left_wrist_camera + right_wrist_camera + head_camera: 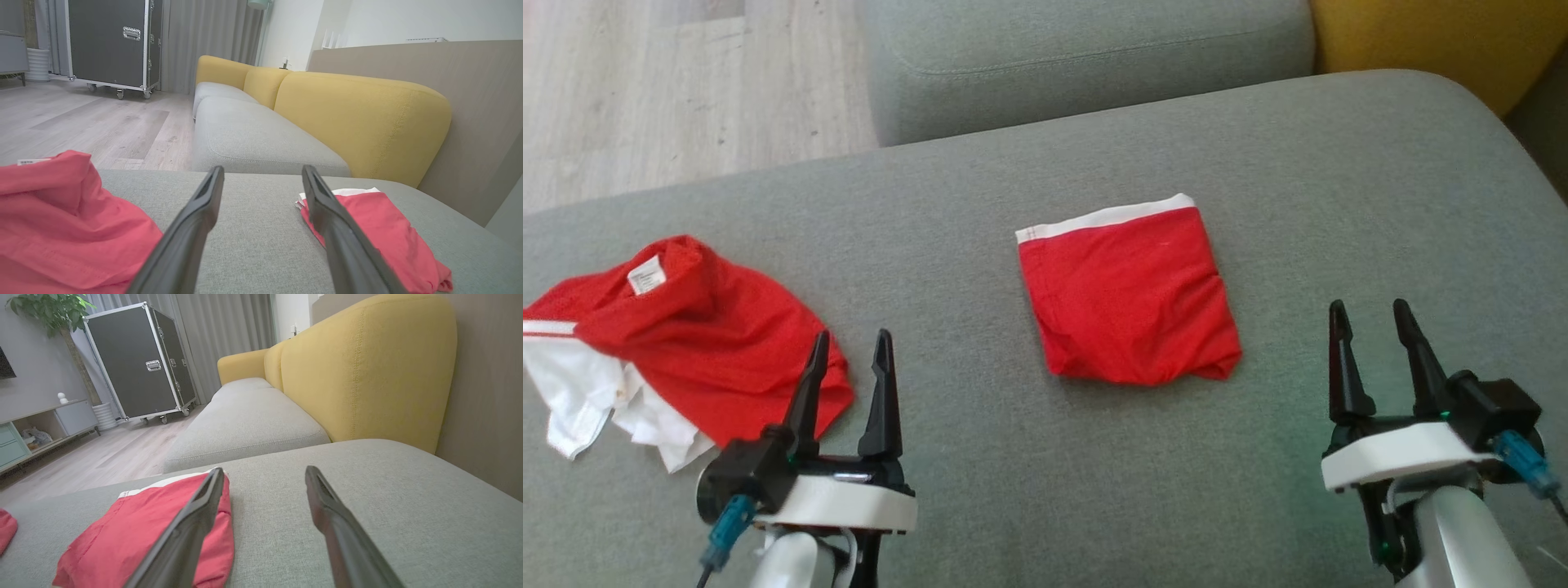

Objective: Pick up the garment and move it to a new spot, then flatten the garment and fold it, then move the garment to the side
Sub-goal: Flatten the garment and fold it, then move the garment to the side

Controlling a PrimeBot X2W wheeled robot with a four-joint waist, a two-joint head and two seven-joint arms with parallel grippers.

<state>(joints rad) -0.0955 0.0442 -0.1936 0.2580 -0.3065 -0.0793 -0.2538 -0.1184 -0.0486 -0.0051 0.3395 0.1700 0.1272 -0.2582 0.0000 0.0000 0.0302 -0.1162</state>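
Garment [1131, 298] folded; jaws low, forward-pointing, spread, empty.

Dark-fingered grippers on a pale-armed robot

The left gripper [852, 336] and right gripper [1369, 307] each carry two long, tapering black fingers [192, 228] with a recessed inner face, set on a black block above a white collar [841, 506]. A blue cable connector [727, 529] juts from each wrist's outer side. The forearm [1462, 531] is smooth silver-grey, and a small green light [1444, 415] glows at the right wrist.
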